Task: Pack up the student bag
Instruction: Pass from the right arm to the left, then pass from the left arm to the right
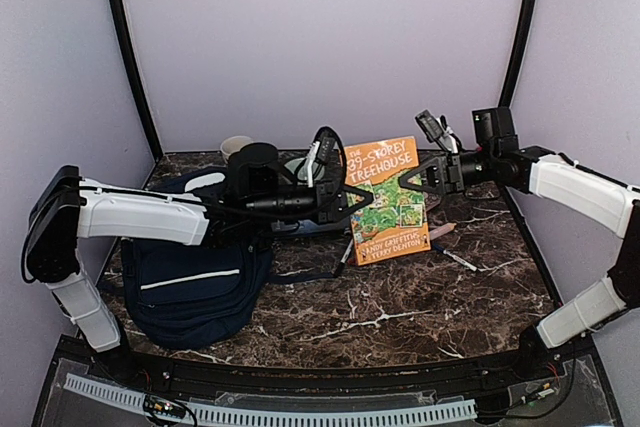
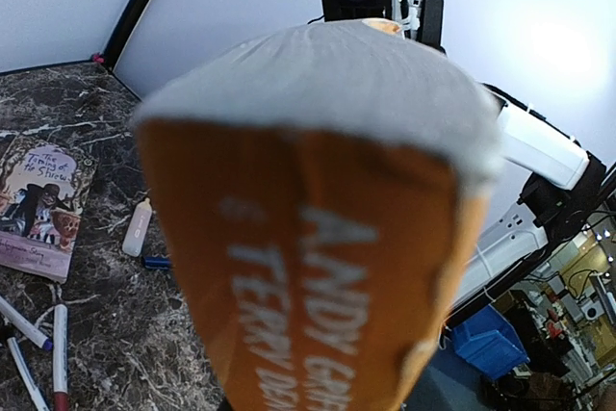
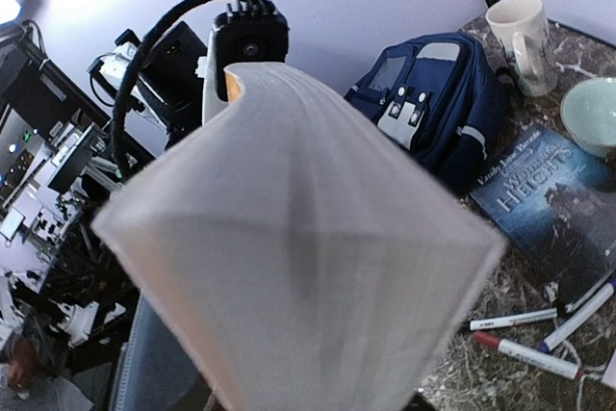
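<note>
Student bag: the student bag is lying flat on the left side of the table, its long axis running from far to near.
Bag mouth: nothing is showing whether a zip is standing open.
Held item: an orange book is hanging upright over the table's middle, to the right of the bag.
Left gripper: the left gripper is pinching the book's left edge.
Right gripper: the right gripper is clamping the opposite edge, with the pages filling its camera.
Relation: the bag is sitting left of and nearer than both sets of fingers, and the left arm is reaching across right above it.
Surroundings: a mug, a bowl, a dark book and markers are lying beside and beyond the bag.
In the way: the left forearm is crossing over the bag, so it is probably crowding any approach from above.
</note>
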